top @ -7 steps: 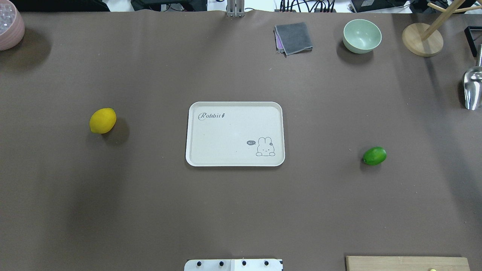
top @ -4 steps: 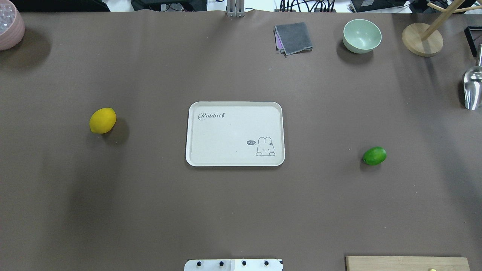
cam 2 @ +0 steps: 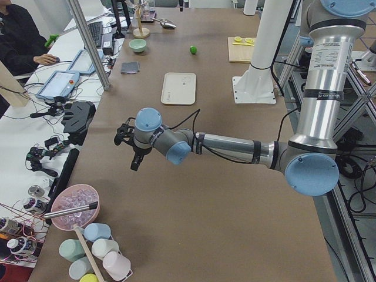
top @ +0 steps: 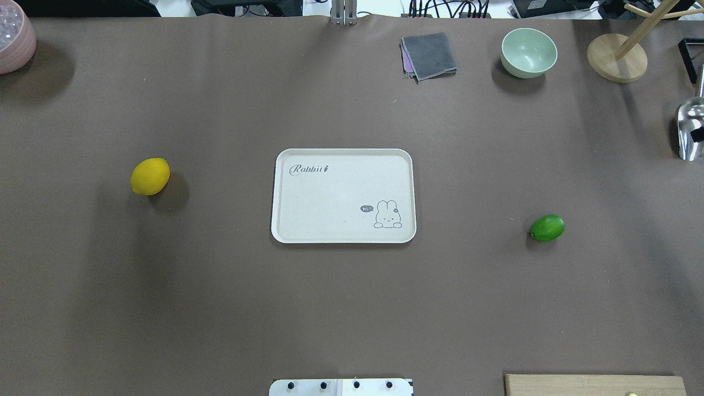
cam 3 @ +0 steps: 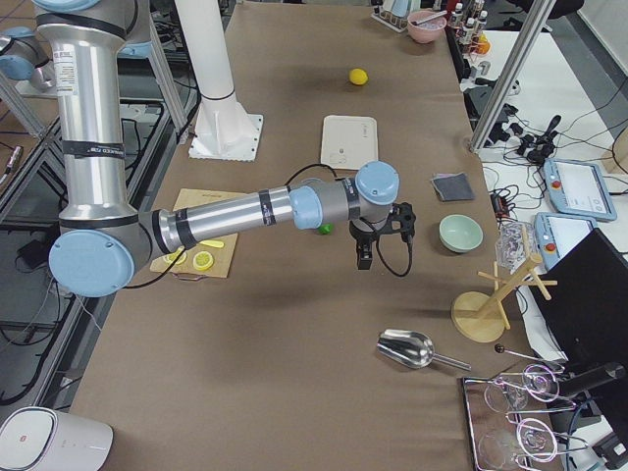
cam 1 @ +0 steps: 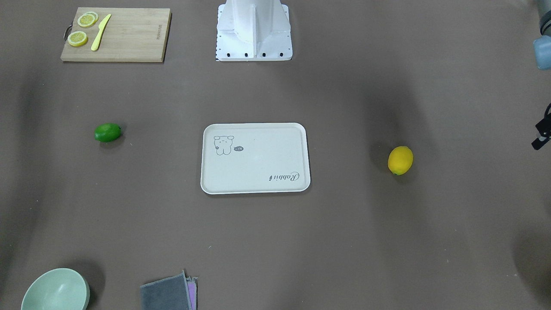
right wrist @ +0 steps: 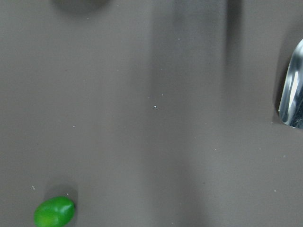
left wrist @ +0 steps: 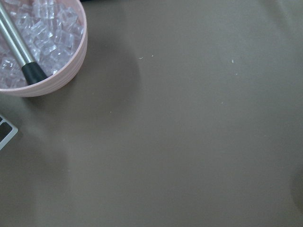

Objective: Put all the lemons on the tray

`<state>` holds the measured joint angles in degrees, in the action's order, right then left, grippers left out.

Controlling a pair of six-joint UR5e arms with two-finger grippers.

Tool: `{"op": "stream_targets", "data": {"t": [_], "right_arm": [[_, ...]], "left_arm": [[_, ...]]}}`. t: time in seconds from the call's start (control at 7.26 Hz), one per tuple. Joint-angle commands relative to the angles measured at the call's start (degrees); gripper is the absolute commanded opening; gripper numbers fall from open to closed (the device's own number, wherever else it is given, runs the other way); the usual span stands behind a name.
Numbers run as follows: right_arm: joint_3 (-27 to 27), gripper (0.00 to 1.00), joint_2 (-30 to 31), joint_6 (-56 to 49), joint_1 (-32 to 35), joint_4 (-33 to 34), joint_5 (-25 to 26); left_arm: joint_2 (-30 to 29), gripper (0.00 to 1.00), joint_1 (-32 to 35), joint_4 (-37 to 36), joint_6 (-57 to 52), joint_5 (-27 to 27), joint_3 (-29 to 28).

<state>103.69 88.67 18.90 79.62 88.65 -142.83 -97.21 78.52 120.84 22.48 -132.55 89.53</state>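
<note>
The yellow lemon (top: 150,176) lies on the table left of the tray (top: 330,203); it also shows in the front view (cam 1: 400,160). The green lemon (top: 547,227) lies right of the tray and shows in the right wrist view (right wrist: 54,211). The tray holds nothing. My left gripper (cam 2: 134,164) hangs above the table's left end, beyond the yellow lemon. My right gripper (cam 3: 363,257) hangs above the table just past the green lemon. Both grippers show only in the side views, and they are open.
A pink bowl of ice (left wrist: 47,47) stands at the far left corner (top: 14,38). A grey cloth (top: 429,55), green bowl (top: 528,52), wooden stand (top: 616,58) and metal scoop (top: 690,129) are at the back right. A cutting board (cam 1: 129,38) with lemon slices lies beside the robot base (cam 1: 253,30).
</note>
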Motion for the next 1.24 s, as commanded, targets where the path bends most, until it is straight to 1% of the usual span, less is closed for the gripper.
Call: {"op": "stream_targets", "data": {"t": [0.0,0.14,0.28,0.41,0.55,0.83,0.96,1.1], "right_arm": [[0.11,1.0,0.8,24.93,-7.07,-14.31,4.02],[0.11,1.0,0.89,37.84,-11.89,-17.78,8.67],[0.11,1.0,0.89,45.36,-15.25,-19.99,11.93],[0.29,1.0,0.89,49.53,-17.28,-20.27,12.92],[0.46,1.0,0.89,51.48,-19.04,-20.28,12.93],[1.69,1.0,0.98,57.62,-24.57,-20.28,13.1],[1.69,1.0,0.89,59.4,-27.21,-20.19,13.72],[1.61,1.0,0.72,62.46,-29.76,-20.19,15.55]], "left_arm": [[-3.06,0.98,-3.0,0.44,4.59,0.18,-1.55],[-3.85,0.98,-4.5,0.44,5.55,0.45,-1.98],[-4.99,0.98,-4.77,0.36,5.64,0.45,-2.42],[-6.48,0.98,-4.86,0.27,5.73,0.36,-3.21],[-7.46,0.98,-5.65,0.18,5.82,0.36,-3.22],[-9.74,0.98,-6.09,-0.17,8.0,0.01,-3.04],[-10.53,0.98,-6.44,-0.17,8.11,-0.08,-3.04],[-11.76,0.98,-6.62,-0.34,8.11,0.01,-3.3]]}}
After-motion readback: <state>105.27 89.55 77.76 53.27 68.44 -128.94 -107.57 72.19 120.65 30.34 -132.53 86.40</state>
